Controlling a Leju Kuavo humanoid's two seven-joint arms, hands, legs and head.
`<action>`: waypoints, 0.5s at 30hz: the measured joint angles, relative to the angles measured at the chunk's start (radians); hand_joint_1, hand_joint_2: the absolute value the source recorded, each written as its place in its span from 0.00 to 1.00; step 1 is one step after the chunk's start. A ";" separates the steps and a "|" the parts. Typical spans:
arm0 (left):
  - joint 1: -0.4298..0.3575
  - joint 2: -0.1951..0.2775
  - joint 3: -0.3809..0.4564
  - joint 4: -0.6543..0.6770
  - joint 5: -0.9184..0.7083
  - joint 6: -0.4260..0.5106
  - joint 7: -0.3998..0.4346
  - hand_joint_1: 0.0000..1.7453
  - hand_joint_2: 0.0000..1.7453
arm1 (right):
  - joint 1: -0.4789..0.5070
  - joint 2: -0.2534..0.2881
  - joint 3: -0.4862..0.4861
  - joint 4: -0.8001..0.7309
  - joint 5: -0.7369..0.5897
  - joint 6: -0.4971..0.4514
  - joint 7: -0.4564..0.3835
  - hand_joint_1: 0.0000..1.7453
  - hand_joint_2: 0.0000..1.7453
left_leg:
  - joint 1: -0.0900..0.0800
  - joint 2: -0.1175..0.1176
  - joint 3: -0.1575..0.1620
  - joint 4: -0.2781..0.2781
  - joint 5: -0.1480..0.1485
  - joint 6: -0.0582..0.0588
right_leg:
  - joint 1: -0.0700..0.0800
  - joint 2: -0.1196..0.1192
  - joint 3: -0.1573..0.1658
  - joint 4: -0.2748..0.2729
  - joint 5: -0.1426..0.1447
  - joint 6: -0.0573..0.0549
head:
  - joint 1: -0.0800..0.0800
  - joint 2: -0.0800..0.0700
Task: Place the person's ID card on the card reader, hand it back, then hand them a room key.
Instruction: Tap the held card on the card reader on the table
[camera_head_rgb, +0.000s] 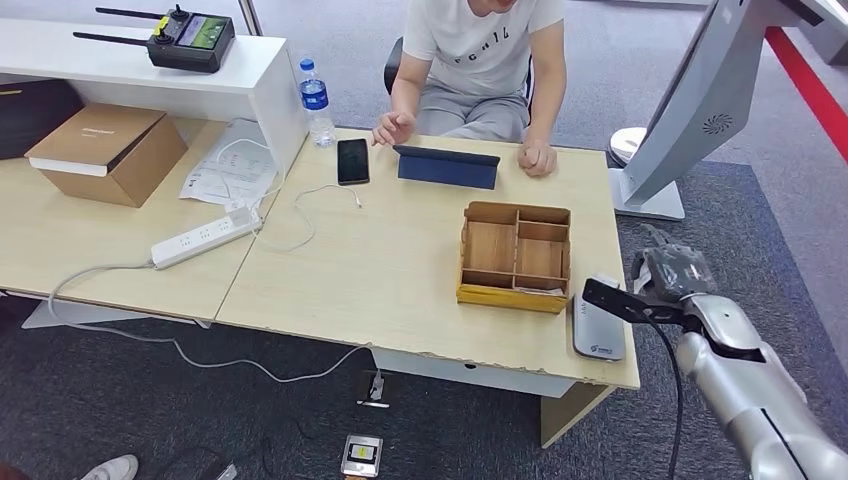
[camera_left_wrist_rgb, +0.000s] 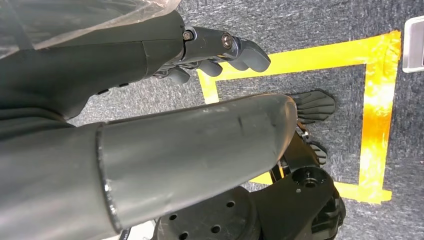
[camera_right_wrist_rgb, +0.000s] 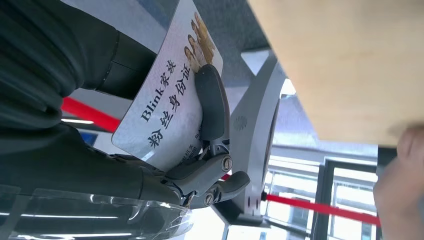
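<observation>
My right hand (camera_head_rgb: 667, 271) hovers beside the table's right edge, just right of the flat grey card reader (camera_head_rgb: 598, 327) lying near the front right corner. In the right wrist view that hand (camera_right_wrist_rgb: 210, 150) holds the white ID card (camera_right_wrist_rgb: 165, 100), with printed text and a small photo, pinned under a finger. The seated person (camera_head_rgb: 482, 60) rests one hand on the far edge of the table. A wooden compartment box (camera_head_rgb: 515, 255) sits left of the reader. My left hand (camera_left_wrist_rgb: 220, 52) hangs over the carpet with loosely extended fingers and holds nothing.
On the table (camera_head_rgb: 400, 270) lie a dark blue tablet case (camera_head_rgb: 447, 166), a black phone (camera_head_rgb: 352, 160), a water bottle (camera_head_rgb: 316, 100) and a power strip (camera_head_rgb: 205, 237) with cables. A cardboard box (camera_head_rgb: 108, 152) sits far left. A white kiosk stand (camera_head_rgb: 690, 110) rises at the right.
</observation>
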 joint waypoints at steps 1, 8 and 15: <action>0.000 0.000 0.000 0.000 0.000 -0.001 0.000 0.00 0.00 | -0.018 -0.003 0.000 -0.004 0.002 0.003 -0.001 1.00 1.00 | 0.000 0.000 0.000 0.000 0.000 0.000 | 0.000 0.000 0.000 0.000 0.000 0.000 | 0.000 0.000; 0.000 0.000 -0.001 0.000 -0.010 -0.009 -0.010 0.00 0.00 | -0.104 -0.011 0.002 -0.033 0.026 0.005 -0.006 1.00 1.00 | 0.000 0.000 -0.002 0.000 0.001 0.000 | 0.000 0.000 -0.001 0.000 0.000 0.000 | 0.000 0.000; -0.002 0.000 -0.011 0.000 -0.030 -0.020 -0.025 0.00 0.00 | -0.229 0.026 0.019 -0.068 0.074 0.040 0.005 1.00 1.00 | 0.000 0.000 -0.003 0.000 0.002 0.000 | 0.002 0.000 -0.002 0.000 0.001 0.000 | 0.000 0.000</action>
